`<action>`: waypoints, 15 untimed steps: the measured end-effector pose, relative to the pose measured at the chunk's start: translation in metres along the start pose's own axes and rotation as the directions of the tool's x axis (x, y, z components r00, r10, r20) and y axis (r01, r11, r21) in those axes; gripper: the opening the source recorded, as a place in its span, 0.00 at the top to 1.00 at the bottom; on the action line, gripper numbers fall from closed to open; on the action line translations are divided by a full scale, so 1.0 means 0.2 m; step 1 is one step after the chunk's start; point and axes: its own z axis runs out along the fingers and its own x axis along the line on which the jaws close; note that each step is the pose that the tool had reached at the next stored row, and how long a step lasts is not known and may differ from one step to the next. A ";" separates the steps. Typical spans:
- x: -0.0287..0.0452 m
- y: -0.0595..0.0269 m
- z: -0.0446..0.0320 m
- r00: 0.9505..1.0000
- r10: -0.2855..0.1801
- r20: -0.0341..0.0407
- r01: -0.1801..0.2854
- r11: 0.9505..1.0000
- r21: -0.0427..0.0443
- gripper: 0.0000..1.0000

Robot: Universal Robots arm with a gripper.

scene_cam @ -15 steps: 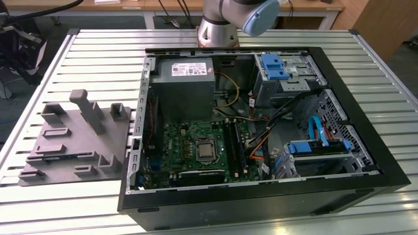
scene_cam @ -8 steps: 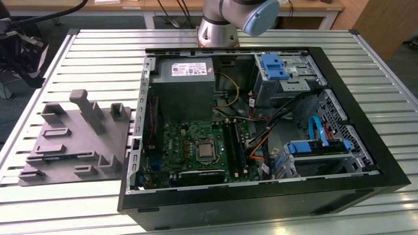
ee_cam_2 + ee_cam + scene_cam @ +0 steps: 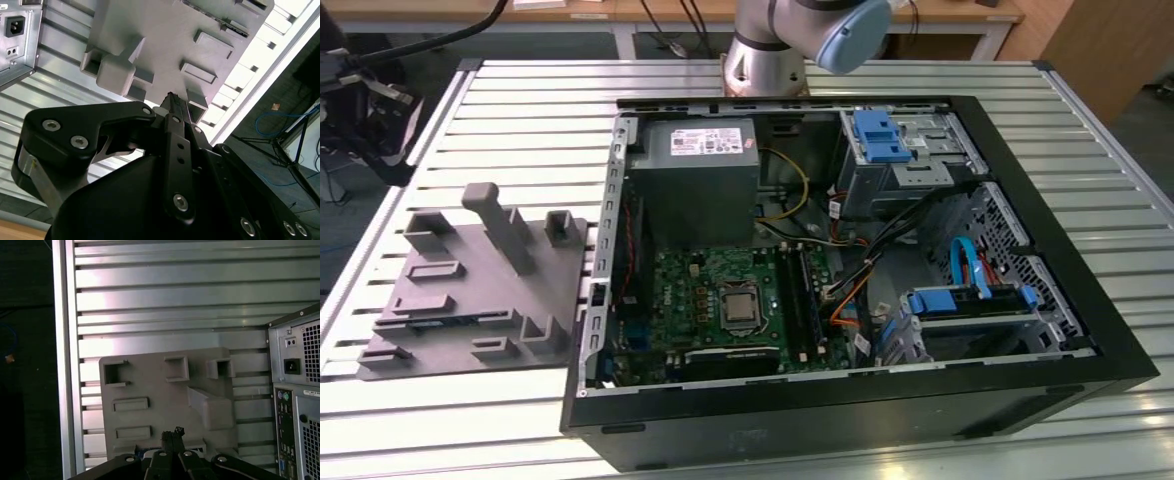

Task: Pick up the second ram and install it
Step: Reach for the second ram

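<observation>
The second ram (image 3: 447,318) lies flat in a slot of the grey fixture tray (image 3: 480,290), at its near end, on the exterior view's left. It shows as a dark strip (image 3: 227,23) in the second wrist view and as a bluish sliver (image 3: 144,452) in the first wrist view. My gripper (image 3: 172,434) hangs above the tray with its fingertips together and nothing between them; it is not yet lined up with the ram's slot. The black fingers (image 3: 172,102) point down at the tray in the second wrist view.
The open computer case (image 3: 1067,250) lies to the exterior view's right of the tray, with the green motherboard (image 3: 707,300), CPU socket (image 3: 740,308) and long black slots (image 3: 803,295). A tall post (image 3: 500,225) and low brackets rise from the tray. The slatted metal table (image 3: 520,110) surrounds both.
</observation>
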 end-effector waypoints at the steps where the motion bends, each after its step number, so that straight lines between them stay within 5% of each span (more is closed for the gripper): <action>1: 0.000 -0.001 0.004 1.000 0.000 0.000 0.000 1.000 0.000 0.90; 15: 0.001 -0.011 0.062 1.000 0.000 0.000 0.000 1.000 0.001 0.90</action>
